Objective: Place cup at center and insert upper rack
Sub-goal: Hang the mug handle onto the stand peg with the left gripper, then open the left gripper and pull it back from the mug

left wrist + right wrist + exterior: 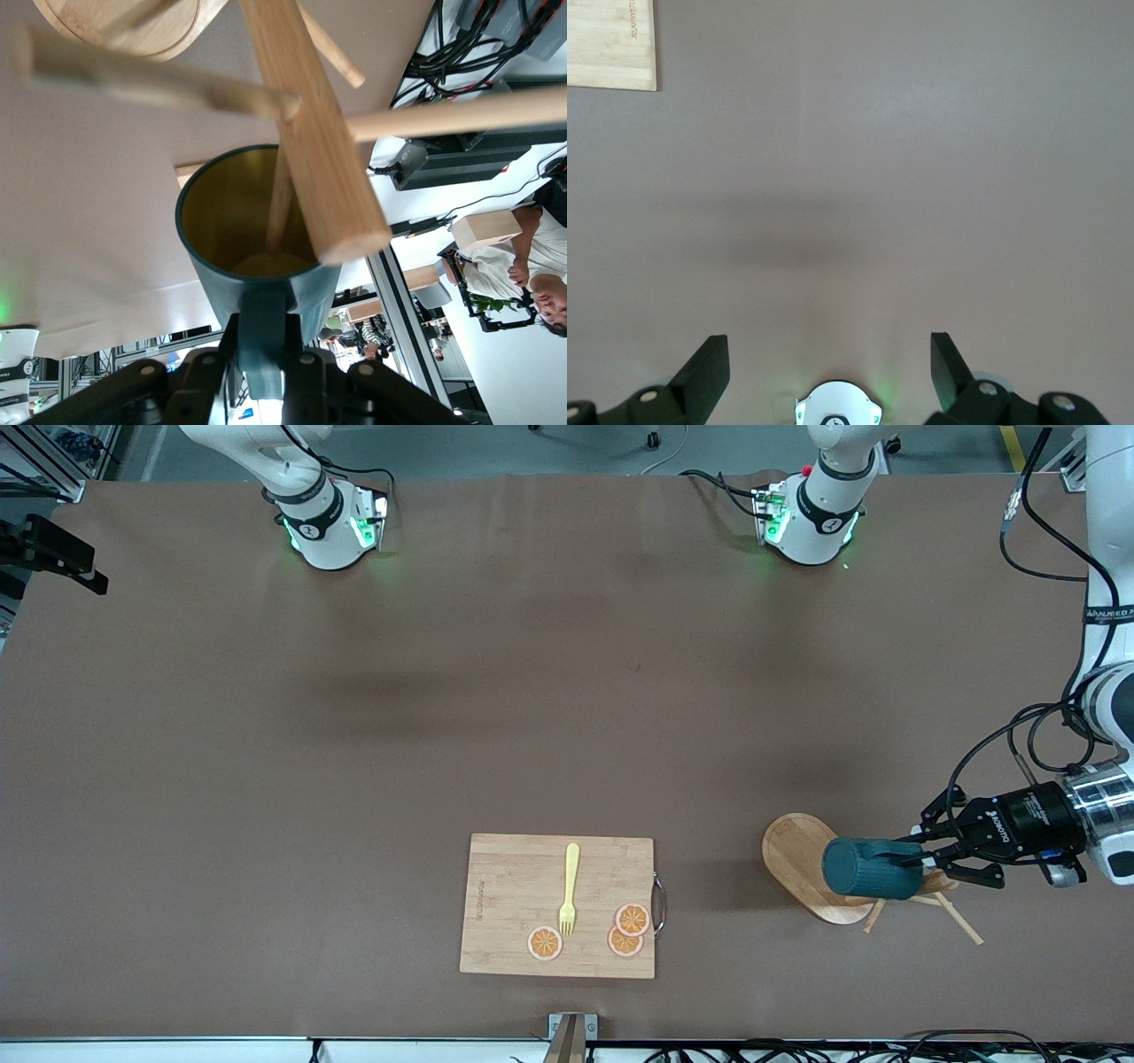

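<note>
The left gripper (921, 857), clamped on the dark teal mug's (873, 868) handle over the light wooden mug tree (811, 868) at the table's four o'clock, must next leave it hanging there, I judge, while the right gripper (830, 367) waits spread open.

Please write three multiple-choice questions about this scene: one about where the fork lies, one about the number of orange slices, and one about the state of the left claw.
1. Where does the fork lie?
A. on the cutting board
B. on the bare table
C. inside the cup

2. How many orange slices are there?
A. one
B. three
C. five

3. What is the left claw doing?
A. hanging open
B. holding the fork
C. gripping the cup's handle

Answers:
1. A: the yellow fork rests on the cutting board.
2. B: three orange slices lie near its front edge.
3. C: the left claw is closed on the handle of the cup, over the upper rack.
</note>
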